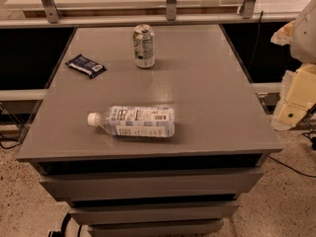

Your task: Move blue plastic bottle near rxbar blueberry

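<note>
Three things lie on the flat grey bench (212,93): a clear plastic bottle with a white screw cap and pale blue-and-white label (140,121), a small flat dark navy snack bar wrapper with a white patch of print (86,65), and a silver-green drink can (143,46).

The bottle lies on its side near the front edge, left of centre, with its cap pointing left. The wrapper lies flat at the far left, well apart from the bottle. The can stands upright at the far middle, to the right of the wrapper.

The pale cream gripper (296,100) seems to sit at the right edge of the view, off the bench and well away from the bottle. It is open.

The bottle is probably light, with thin walls that give under a hard squeeze and a slick label. How full it is cannot be judged. Because it is round and lying down, a sideways nudge would likely roll it.

The best hold is probably from above, across the labelled middle of the body, squeezing across its width. The narrow cap end looks like a poorer place to grip.
</note>
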{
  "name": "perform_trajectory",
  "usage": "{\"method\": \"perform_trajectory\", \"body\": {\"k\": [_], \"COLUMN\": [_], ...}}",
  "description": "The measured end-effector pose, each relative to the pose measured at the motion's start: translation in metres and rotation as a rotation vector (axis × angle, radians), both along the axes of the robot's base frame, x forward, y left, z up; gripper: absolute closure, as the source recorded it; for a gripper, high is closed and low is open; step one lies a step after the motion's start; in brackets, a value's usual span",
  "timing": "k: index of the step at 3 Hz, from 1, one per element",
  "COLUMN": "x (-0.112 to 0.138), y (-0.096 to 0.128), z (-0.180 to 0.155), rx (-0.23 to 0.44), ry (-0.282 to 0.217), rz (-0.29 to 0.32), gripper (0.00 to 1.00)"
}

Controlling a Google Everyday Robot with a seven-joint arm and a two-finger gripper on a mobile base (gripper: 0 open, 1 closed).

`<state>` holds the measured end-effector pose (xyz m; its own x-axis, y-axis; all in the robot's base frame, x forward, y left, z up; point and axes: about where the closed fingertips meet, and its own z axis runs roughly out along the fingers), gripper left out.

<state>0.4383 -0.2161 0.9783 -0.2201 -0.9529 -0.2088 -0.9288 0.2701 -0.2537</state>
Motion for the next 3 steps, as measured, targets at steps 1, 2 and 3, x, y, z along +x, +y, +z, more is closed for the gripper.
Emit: {"method": "perform_trajectory", "body": {"k": [1, 2, 3], "x": [0.000, 0.010, 0.023], "y": [0.000, 0.028, 0.080], "z": [0.000, -0.012, -0.038], "rx": [0.000, 0.059, 0.109], "ry": [0.000, 0.018, 0.068], "rz": [0.000, 0.002, 0.056], "gripper": [0.00, 0.00, 0.00]}}
